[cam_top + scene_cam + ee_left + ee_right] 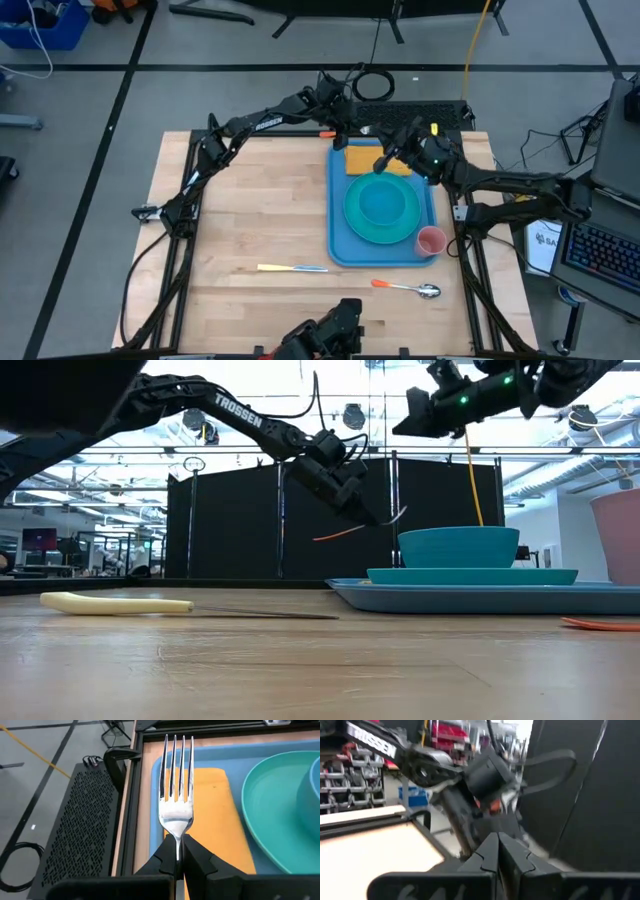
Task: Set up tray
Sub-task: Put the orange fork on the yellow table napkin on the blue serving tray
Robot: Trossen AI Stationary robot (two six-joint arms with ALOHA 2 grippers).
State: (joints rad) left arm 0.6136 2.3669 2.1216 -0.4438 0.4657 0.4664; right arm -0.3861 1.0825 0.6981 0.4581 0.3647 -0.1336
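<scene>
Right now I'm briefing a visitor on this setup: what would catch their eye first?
Probably the fork pinched in the left gripper, held above the yellow-orange napkin at the far end of the blue tray. Next, the turquoise plate with its bowl in the tray's middle, and the right gripper shut above them.

Grey floor (250, 45) crossed by black tape lines; black partition (240, 525) behind; bright ceiling lights (350, 415); shelving (350, 785) beyond.
</scene>
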